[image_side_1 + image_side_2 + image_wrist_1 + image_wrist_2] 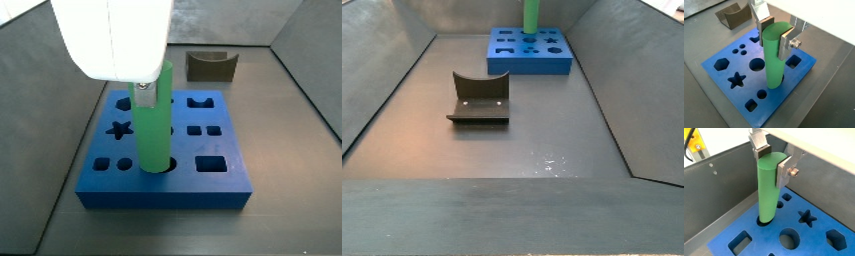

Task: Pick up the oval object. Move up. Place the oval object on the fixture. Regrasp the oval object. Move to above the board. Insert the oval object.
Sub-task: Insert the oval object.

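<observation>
Left to right: oval object point(767, 188) standing upright, lower end just above the oval cut-out of the board point(817, 235); gripper point(775, 162) fingers clamped on its upper end. Fixture point(736, 15) empty, well apart. Risk: slight tilt or misalignment, jamming against the cut-out edge.

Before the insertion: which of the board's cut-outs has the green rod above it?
The oval cut-out near the blue board's edge: the upright green rod, held by the gripper, is just above it, not yet in. The star, hexagon and others are empty.
</observation>
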You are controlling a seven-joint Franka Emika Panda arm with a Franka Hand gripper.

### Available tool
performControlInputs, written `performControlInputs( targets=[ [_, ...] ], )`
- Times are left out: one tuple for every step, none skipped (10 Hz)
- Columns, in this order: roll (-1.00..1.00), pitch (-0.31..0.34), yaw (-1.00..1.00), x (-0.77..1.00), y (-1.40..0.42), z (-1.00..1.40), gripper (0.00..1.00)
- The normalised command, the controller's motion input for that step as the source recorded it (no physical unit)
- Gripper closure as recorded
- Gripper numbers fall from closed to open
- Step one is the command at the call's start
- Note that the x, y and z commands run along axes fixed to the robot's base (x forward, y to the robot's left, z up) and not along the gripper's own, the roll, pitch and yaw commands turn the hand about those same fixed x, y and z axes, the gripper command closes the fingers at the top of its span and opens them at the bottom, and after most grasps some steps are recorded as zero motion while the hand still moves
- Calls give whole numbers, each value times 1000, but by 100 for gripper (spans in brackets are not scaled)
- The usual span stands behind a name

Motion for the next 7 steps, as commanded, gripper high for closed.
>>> performControlInputs(
  targets=[
    [0,31,0,409,-9,-291,100],
    [0,50,0,369,0,-251,100],
    [0,27,29,80,80,-157,100],
    [0,17,151,0,91,-123,100],
    [4,0,131,-23,14,-257,100],
    [69,0,71,-71,0,-709,100],
    [120,0,40,-100,-60,-866,100]
  ],
)
